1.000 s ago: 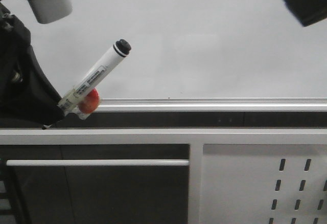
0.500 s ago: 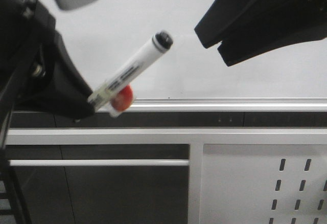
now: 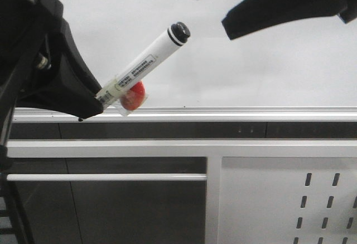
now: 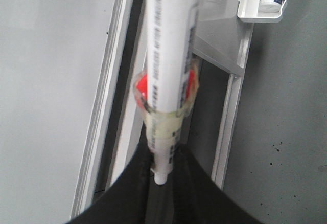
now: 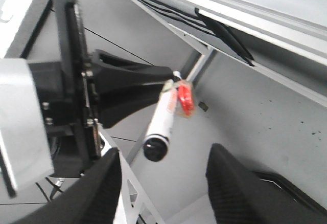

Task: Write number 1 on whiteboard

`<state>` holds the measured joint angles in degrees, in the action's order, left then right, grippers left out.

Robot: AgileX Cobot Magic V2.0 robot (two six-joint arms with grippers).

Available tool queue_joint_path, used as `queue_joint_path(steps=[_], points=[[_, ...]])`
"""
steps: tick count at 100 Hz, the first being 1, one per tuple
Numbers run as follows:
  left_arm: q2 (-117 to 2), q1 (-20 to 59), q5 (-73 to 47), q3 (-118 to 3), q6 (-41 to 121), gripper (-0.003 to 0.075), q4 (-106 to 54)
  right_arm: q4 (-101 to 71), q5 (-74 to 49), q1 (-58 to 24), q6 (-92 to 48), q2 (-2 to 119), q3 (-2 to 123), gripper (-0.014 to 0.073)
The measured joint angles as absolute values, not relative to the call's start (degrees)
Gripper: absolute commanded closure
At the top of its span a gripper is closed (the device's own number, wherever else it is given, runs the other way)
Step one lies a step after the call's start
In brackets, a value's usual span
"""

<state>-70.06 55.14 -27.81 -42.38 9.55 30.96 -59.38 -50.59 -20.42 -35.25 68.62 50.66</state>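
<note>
- Since half a second ago, the right gripper [image 3: 268,10] has gone to the left over the whiteboard [image 3: 251,60], while the left gripper [image 3: 92,102] with its marker pen [image 3: 146,63] has hardly moved.
- Now the left gripper holds the marker pen by its writing-tip end; the fingers are closed on it, as the left wrist view shows at the pen's base [image 4: 162,168].
- A red tag [image 3: 133,96] is fixed to the barrel with clear tape.
- In the front view the pen points toward 2 o'clock, and its black end [image 3: 179,30] is the rear; the tip is bare, down at the left fingers.
- The right gripper stands at about 2 o'clock from the black end, near it but apart. In the right wrist view its two fingers [image 5: 232,183] are spread wide, holding nothing, and the black end [image 5: 156,150] lies between them but farther off.
- The whiteboard lies flat behind the silver edge rail [image 3: 223,113]. I see no stroke on it; the number 1 is not yet written.
- My judgement: the step in hand is passing the pen to the right gripper, an early stage of the task.
- The next move calls for the right gripper to come down around the black end, close, and take the pen while the left one lets go.
- A crooked grip may twist the pen in the left fingers.
</note>
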Motion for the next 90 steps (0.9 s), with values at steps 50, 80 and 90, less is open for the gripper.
queue_joint_path(steps=[50,80,90], points=[[-71.6,55.1,-28.2,-47.4,9.5,0.0738,30.9,-61.9,-52.5,-20.5,-35.8,70.0,51.7,0.0247],[-73.3,57.5,-28.5,-47.4,9.5,0.0738,30.3,-63.1,-52.5,-21.1,-36.6,70.0,51.7,0.0265],[-73.3,57.5,-28.5,-47.4,9.5,0.0738,30.5,-63.1,-52.5,-21.1,-36.6,70.1,51.7,0.0316]])
